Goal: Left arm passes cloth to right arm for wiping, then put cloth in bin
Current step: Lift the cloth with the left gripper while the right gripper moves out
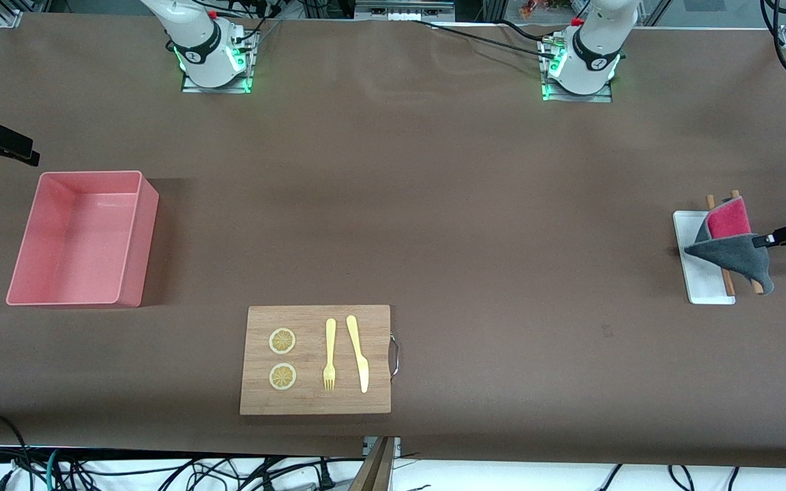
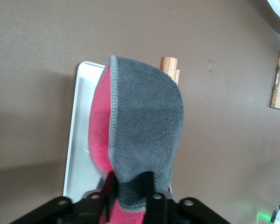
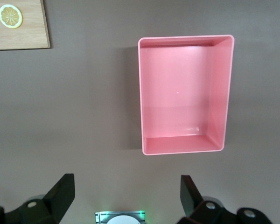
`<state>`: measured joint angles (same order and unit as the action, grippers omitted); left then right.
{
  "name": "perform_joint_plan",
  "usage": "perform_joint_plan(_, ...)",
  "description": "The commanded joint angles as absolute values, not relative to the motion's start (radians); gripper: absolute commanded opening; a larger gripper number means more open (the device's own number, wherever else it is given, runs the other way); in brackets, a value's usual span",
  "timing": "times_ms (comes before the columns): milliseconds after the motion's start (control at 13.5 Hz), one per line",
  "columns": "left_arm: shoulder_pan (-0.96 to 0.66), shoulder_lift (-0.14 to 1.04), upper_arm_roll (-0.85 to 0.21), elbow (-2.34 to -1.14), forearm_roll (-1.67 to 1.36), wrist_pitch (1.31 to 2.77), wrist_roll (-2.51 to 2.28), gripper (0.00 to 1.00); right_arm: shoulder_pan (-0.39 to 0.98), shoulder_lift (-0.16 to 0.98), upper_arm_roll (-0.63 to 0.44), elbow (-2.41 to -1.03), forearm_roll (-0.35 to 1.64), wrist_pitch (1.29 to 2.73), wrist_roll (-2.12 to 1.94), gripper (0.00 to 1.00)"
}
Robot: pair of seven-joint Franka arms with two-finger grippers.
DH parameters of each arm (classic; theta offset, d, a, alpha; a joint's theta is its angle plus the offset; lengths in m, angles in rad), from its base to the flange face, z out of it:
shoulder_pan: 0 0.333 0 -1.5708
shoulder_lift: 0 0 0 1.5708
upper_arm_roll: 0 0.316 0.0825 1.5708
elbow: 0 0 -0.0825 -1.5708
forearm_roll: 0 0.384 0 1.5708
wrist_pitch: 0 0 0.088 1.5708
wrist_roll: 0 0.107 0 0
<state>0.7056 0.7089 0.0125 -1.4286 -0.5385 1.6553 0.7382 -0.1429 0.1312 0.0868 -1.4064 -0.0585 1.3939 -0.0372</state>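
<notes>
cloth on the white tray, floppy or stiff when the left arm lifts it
Probably floppy: the cloth already folds and droops over the wooden sticks, the left gripper closing on one edge. Likely light, being thin fabric. It may drag the wooden sticks under it.

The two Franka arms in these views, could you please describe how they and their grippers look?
Both arms are white with black joint bands, on metal base plates glowing green, with black cables trailing away. The left gripper has black fingers on a black bracket with round fasteners. The right gripper has black, wedge-shaped fingers.

Robotics lab: aluminium framing (image 1: 7,15), loose cables (image 1: 161,470), brown-covered table (image 1: 434,170).
</notes>
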Motion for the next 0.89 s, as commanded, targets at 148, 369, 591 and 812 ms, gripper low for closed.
perform_joint_plan(148, 0.716, 0.718, 0.006, -1.405, -0.563, 1.629, 0.749, 0.17, -0.146, 0.147, 0.091, -1.405, -0.031, 1.396, -0.021, 1.0)
perform_joint_plan(369, 0.716, 0.715, 0.006, -1.402, -0.561, 1.605, 0.749, 0.0, -0.144, 0.15, 0.091, -1.405, -0.041, 1.388, -0.038, 1.0)
perform_joint_plan(591, 0.713, 0.709, 0.006, -1.375, -0.546, 1.586, 0.749, 0.0, -0.144, 0.163, 0.091, -1.41, -0.041, 1.384, -0.037, 1.0)
perform_joint_plan(812, 0.704, 0.683, 0.006, -1.312, -0.513, 1.497, 0.732, 0.0, -0.141, 0.178, 0.092, -1.408, -0.04, 1.393, -0.031, 1.0)
